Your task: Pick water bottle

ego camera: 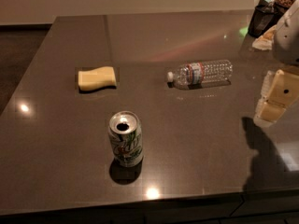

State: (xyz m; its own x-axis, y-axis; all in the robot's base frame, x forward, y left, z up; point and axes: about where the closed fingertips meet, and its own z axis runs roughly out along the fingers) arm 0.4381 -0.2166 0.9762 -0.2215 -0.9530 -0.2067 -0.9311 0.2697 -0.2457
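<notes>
The water bottle [201, 73] is a small clear ribbed plastic bottle with a white cap and a red, white and blue label. It lies on its side on the dark table [154, 36], cap pointing left, a little right of the middle. My gripper [275, 99] hangs at the right edge of the view, above the table and to the right of the bottle, apart from it. It holds nothing that I can see.
A green-and-white soda can [125, 139] stands upright near the front of the table. A yellow sponge [96, 78] lies at the left. A dark container [261, 17] and some items sit at the back right corner. The table's front edge runs along the bottom.
</notes>
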